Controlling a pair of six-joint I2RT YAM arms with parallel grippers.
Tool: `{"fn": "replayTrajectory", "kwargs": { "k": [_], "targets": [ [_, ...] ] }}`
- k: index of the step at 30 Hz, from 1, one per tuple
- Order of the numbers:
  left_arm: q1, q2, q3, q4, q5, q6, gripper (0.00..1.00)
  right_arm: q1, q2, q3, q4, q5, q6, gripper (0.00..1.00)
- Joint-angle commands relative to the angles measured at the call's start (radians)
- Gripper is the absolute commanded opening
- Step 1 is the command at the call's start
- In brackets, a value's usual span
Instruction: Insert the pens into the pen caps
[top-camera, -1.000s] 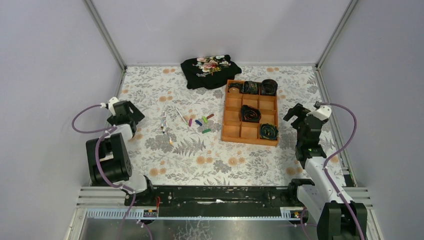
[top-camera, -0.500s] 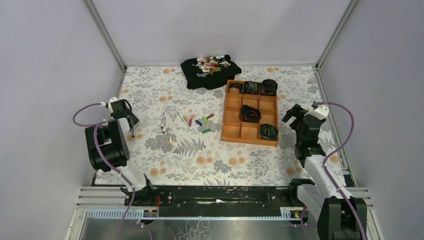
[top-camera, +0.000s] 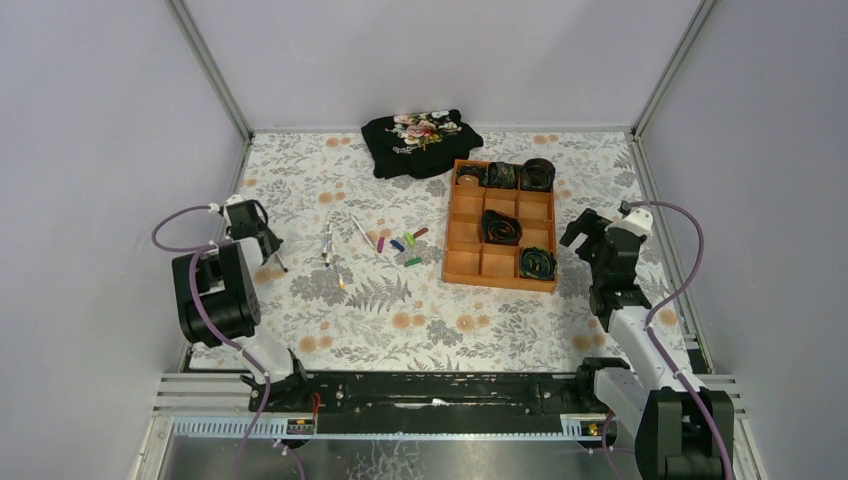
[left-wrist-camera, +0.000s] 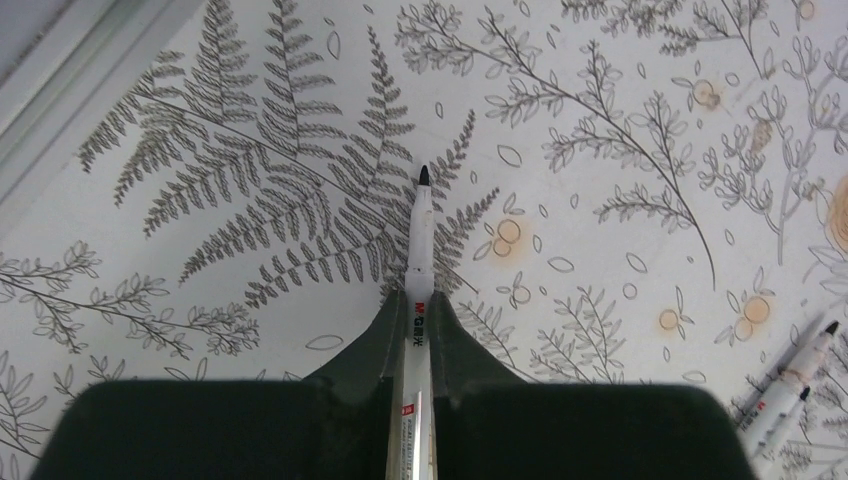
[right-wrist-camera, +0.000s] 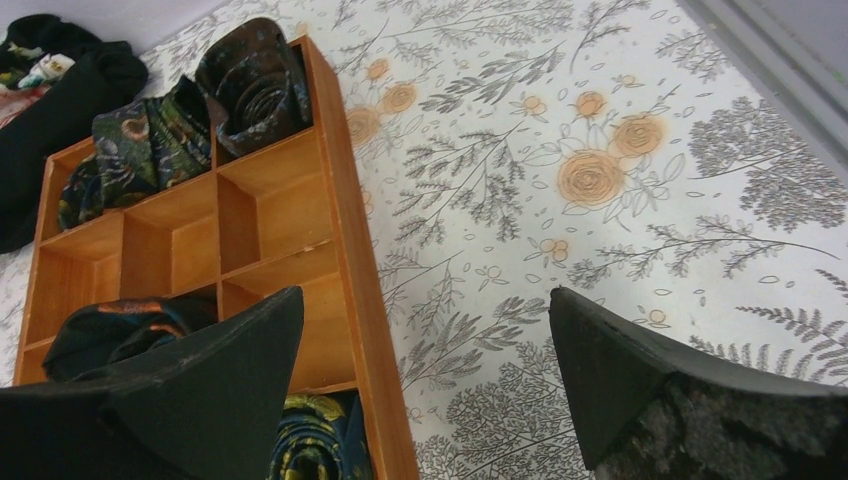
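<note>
left gripper closed on one pen, black tip forward, at left side of desk | right gripper wide open, empty, by orange tray | pen caps loose mid-desk | risk: unheld cap may slide away; thin pen may tilt in jaws

From the top view I see an orange tray with square cells on the right part of the flowered tablecloth. Five cells hold dark rolled fabrics: three in the far row, one in the middle column, and one at the near right corner. A black cloth with flower print lies crumpled beyond the tray, near the back wall.
</note>
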Motion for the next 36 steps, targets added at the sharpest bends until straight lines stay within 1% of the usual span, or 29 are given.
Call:
{"fn": "replayTrajectory", "kwargs": {
  "k": [1, 4, 9, 11, 13, 15, 18, 20, 21, 23, 25, 29, 34, 36],
  "targets": [
    [-0.116, -0.074, -0.025, -0.007, 0.024, 0.006, 0.0, 0.005, 0.026, 0.091, -0.027, -0.147, 0.001, 0.98],
    [-0.218, -0.115, -0.013, -0.016, -0.004, 0.008, 0.0, 0.005, 0.043, 0.142, -0.09, -0.244, -0.008, 0.96],
    [-0.377, -0.198, -0.012, -0.011, 0.005, -0.031, 0.0, 0.005, 0.072, 0.196, -0.18, -0.394, 0.026, 0.95],
    [-0.448, -0.236, -0.025, 0.021, 0.052, -0.06, 0.0, 0.008, 0.088, 0.209, -0.195, -0.476, 0.071, 0.94],
    [-0.539, -0.283, -0.061, 0.066, 0.138, -0.094, 0.0, 0.027, 0.118, 0.23, -0.21, -0.565, 0.112, 0.93],
    [-0.633, -0.333, -0.098, 0.122, 0.216, -0.107, 0.0, 0.076, 0.159, 0.262, -0.239, -0.616, 0.137, 0.92],
    [-0.79, -0.416, -0.161, 0.215, 0.328, -0.087, 0.0, 0.208, 0.216, 0.301, -0.254, -0.661, 0.17, 0.92],
    [-0.886, -0.47, -0.218, 0.296, 0.394, -0.06, 0.0, 0.276, 0.251, 0.296, -0.191, -0.713, 0.228, 0.92],
    [-0.929, -0.49, -0.243, 0.324, 0.416, -0.055, 0.0, 0.308, 0.26, 0.282, -0.115, -0.738, 0.266, 0.91],
    [-0.991, -0.522, -0.28, 0.361, 0.455, -0.054, 0.0, 0.364, 0.275, 0.256, -0.023, -0.762, 0.337, 0.9],
    [-1.038, -0.542, -0.304, 0.37, 0.471, -0.056, 0.0, 0.414, 0.297, 0.263, 0.038, -0.763, 0.374, 0.88],
    [-1.1, -0.571, -0.339, 0.375, 0.468, -0.063, 0.0, 0.497, 0.347, 0.302, 0.075, -0.777, 0.4, 0.83],
    [-1.11, -0.575, -0.359, 0.401, 0.472, -0.076, 0.0, 0.557, 0.395, 0.338, 0.069, -0.789, 0.391, 0.72],
    [-1.112, -0.577, -0.37, 0.435, 0.475, -0.089, 0.0, 0.574, 0.412, 0.348, 0.068, -0.803, 0.388, 0.65]
  ]
}}
